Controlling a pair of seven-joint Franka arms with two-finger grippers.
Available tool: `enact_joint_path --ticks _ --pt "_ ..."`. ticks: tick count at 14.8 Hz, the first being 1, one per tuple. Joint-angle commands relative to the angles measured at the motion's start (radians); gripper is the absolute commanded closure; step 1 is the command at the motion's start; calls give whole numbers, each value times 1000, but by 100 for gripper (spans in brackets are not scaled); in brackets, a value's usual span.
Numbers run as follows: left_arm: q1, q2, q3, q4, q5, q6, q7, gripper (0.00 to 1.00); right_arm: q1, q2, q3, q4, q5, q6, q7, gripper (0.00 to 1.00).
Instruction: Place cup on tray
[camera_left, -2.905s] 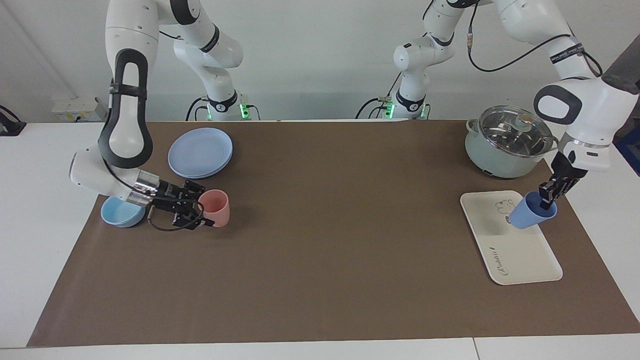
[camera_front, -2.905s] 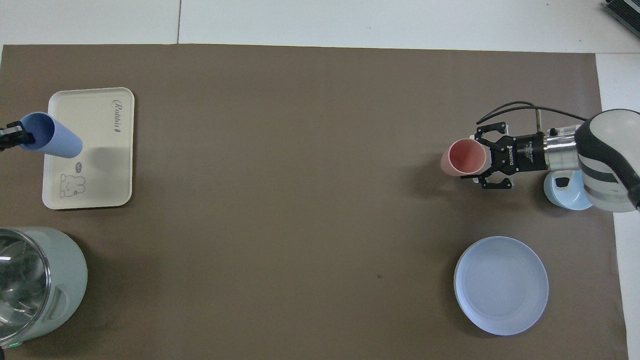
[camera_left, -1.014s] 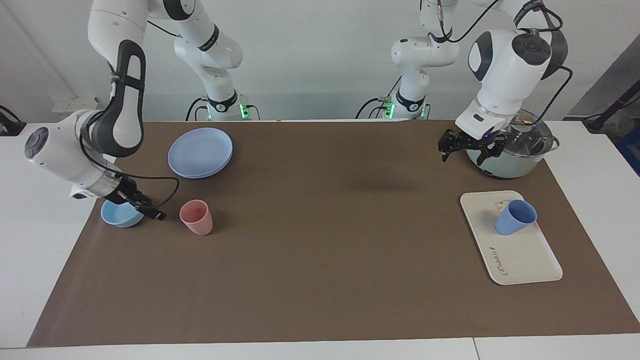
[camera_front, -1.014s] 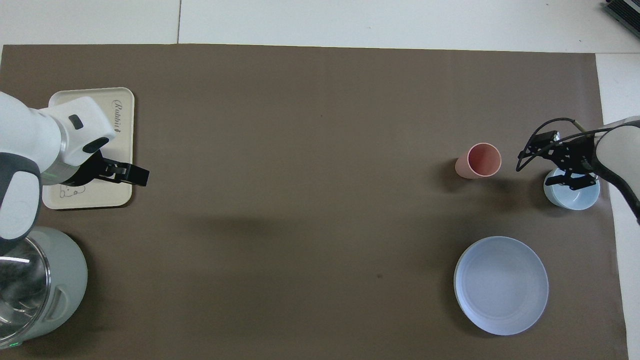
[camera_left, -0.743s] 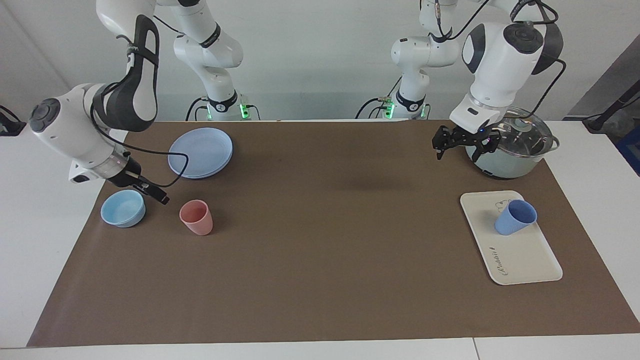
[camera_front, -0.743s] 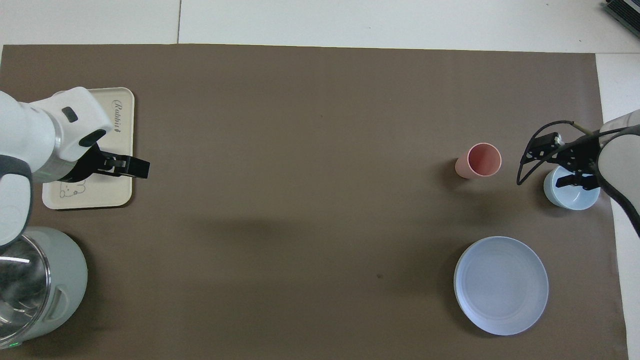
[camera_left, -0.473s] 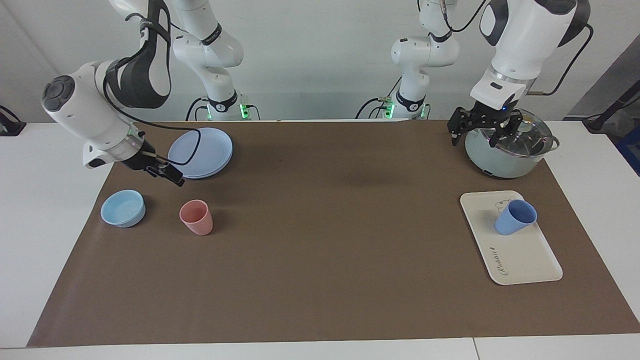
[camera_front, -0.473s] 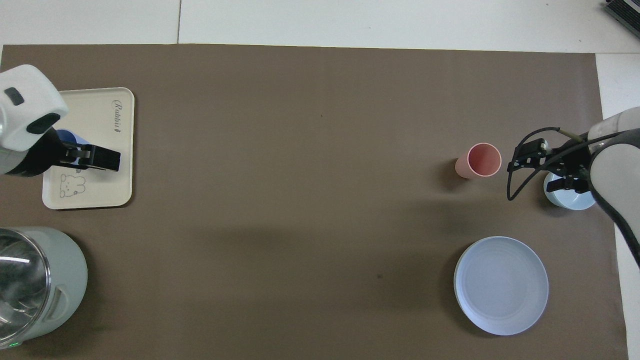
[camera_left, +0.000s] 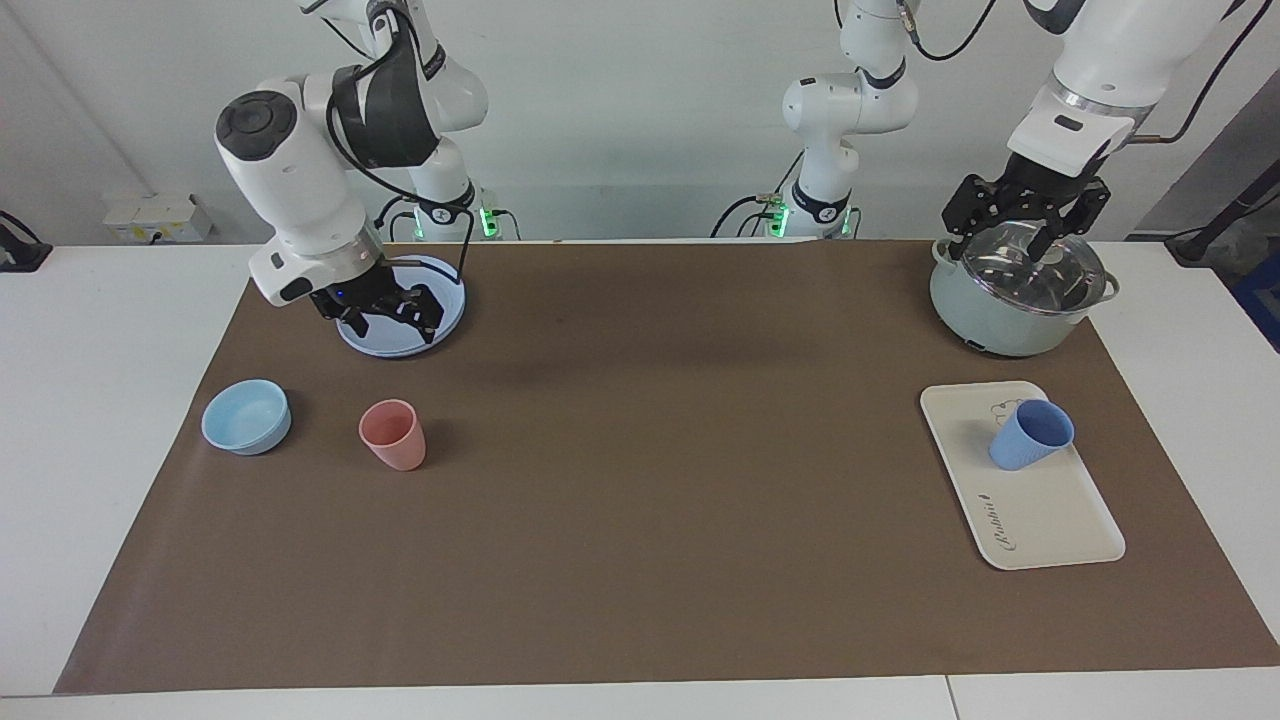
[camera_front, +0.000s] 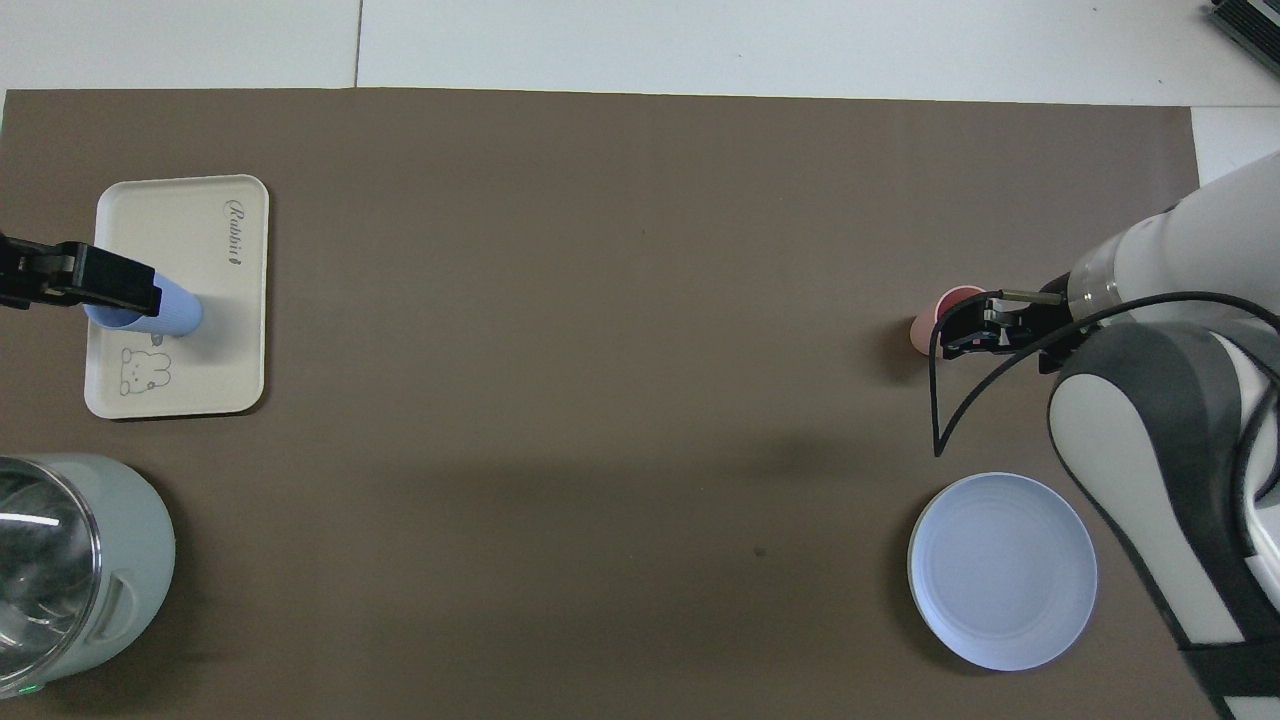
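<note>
The left gripper (camera_left: 1025, 215) now hangs empty with its fingers spread, raised over the tray, having let go of the cup (camera_left: 1030, 435) and climbed away from it over the last few seconds. Below it, well apart from its fingers, the cup stands on the tray (camera_left: 1040, 510), on the half that carries the bear drawing; it appears to lean a little toward the left arm's end of the table, mouth up, with nothing touching it. In the overhead view the raised left gripper (camera_front: 60, 285) overlaps the cup (camera_front: 165, 312) and the tray (camera_front: 215, 300), but the facing view shows that this is only height, not contact. The release and retreat suggest that the placement is done and the left arm is returning toward rest. At the other end of the table, the right gripper (camera_left: 385, 312) has also pulled up and back; it now hovers above the pink cup, fingers apart and holding nothing, clear of that cup (camera_left: 393, 435) and the light-blue bowl (camera_left: 246, 416).
</note>
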Motion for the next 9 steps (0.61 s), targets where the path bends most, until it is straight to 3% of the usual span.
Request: enact_joint_path --ticks 1,3,9 --pt "2 -53 -4 -124 15 91 33 0 5 -55 -3 17 -25 -7 -36 0" --pt "-1 -89 -4 -190 15 129 30 0 -7 -39 -3 101 -27 -65 -37 0" --pt "2 -81 -4 -158 15 73 30 0 -17 7 -12 269 -68 -217 -88 0"
